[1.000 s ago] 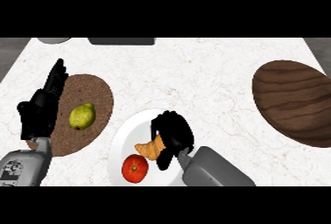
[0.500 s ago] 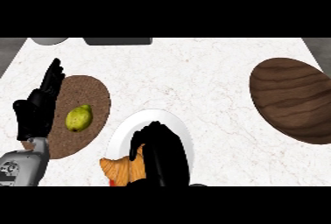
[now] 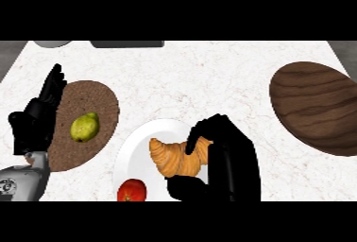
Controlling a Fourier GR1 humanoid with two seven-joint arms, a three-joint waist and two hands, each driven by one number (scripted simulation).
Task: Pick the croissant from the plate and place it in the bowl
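Right robot hand [image 3: 226, 158] pinches the croissant [image 3: 178, 157] by its right end only; lifted so, it may slip onto the tomato [image 3: 131, 190] just left.

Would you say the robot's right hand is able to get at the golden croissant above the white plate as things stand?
Probably yes: the right hand is already at the golden croissant above the white plate, fingers curled over it, with nothing between them.

The right hand [image 3: 226, 160] hides the croissant's [image 3: 174, 158] right end; the tomato [image 3: 131, 191] is cut off below.
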